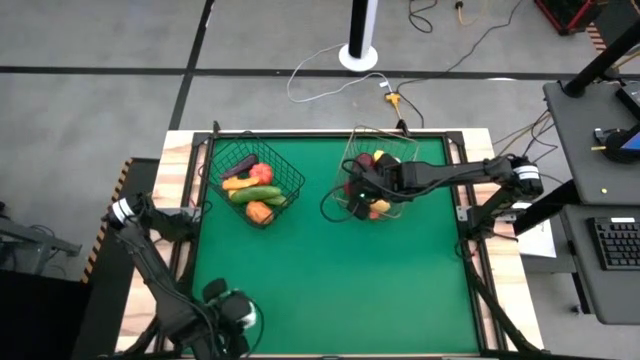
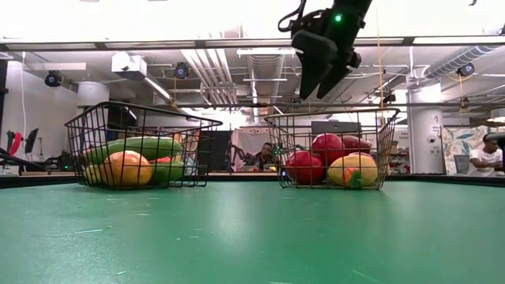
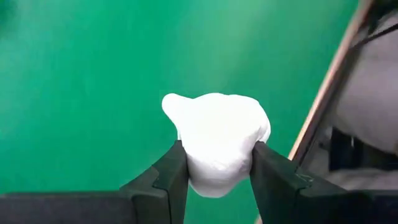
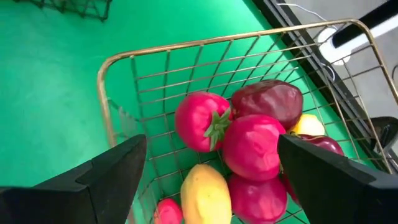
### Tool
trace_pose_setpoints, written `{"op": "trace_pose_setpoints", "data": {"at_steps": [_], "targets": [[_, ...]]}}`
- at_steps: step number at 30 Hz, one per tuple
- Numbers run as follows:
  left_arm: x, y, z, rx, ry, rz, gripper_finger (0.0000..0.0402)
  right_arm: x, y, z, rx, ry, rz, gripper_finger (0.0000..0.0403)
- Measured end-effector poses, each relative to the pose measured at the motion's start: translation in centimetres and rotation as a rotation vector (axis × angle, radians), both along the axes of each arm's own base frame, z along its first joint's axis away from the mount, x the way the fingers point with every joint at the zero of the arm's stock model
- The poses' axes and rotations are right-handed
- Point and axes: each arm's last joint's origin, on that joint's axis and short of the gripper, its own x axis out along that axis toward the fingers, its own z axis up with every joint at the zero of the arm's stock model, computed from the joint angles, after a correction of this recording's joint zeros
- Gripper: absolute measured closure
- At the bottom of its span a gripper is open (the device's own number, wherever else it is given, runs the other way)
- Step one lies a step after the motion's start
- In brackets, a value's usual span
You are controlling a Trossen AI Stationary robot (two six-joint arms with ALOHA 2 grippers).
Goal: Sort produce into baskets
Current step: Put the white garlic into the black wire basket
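My left gripper [image 1: 238, 315] is at the table's near left, shut on a white lumpy toy [image 3: 217, 130]. My right gripper [image 2: 319, 75] is open and empty above the pale wire basket [image 2: 331, 114], its fingers wide apart over the basket's inside [image 4: 211, 149]. This basket [image 1: 385, 131] holds red, purple and yellow toy fruits [image 4: 252, 146]. The dark wire basket [image 1: 228, 150] stands at the far left and holds a green cucumber [image 1: 255, 193], an orange piece [image 1: 258, 211], and red and yellow pieces. My left gripper pinches the white toy between its two fingers, one finger on each side of its narrower end [image 3: 186, 158]. The wider lumpy part [image 3: 211, 112] sticks out beyond the fingertips over the green table. I cannot tell whether the toy is clear of the table.
The green mat [image 1: 330, 280] lies open between the baskets and the near edge. The table's wooden border [image 3: 329, 87] runs close to my left gripper. Cables and a white stand [image 1: 360, 40] lie on the floor beyond the far edge. People sit in the room behind [image 2: 267, 158].
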Motion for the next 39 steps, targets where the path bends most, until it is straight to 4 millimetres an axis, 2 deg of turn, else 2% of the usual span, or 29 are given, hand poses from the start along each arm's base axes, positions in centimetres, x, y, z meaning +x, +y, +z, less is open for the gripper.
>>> {"op": "trace_pose_setpoints", "data": {"at_steps": [5, 14, 18, 26, 33, 39], "targets": [[1.5, 1.0, 2.9, 0.213, -0.175, -0.118, 0.0279, -0.3, 1.7, 0.3, -0.003, 0.012, 0.059, 0.0048], [2.6, 5.3, 7.0, 0.493, -0.241, -0.167, 0.0279, -2.0, 5.0, 2.6, 0.009, -0.071, 0.155, 0.0048], [2.8, 8.1, 8.7, 0.555, -0.244, -0.136, 0.0279, -2.7, 6.4, 3.3, 0.021, -0.108, 0.189, 0.0048], [2.8, 15.4, 12.1, 0.701, -0.225, -0.027, 0.0279, -2.8, 8.0, 3.4, 0.037, -0.128, 0.221, 0.0048], [1.9, 21.0, 12.6, 0.734, -0.147, 0.090, 0.0280, -2.9, 8.8, 2.7, 0.049, -0.115, 0.227, 0.0048], [1.1, 24.7, 10.8, 0.702, -0.050, 0.137, 0.0280, -3.0, 8.9, 2.6, 0.053, -0.117, 0.219, 0.0049]]}}
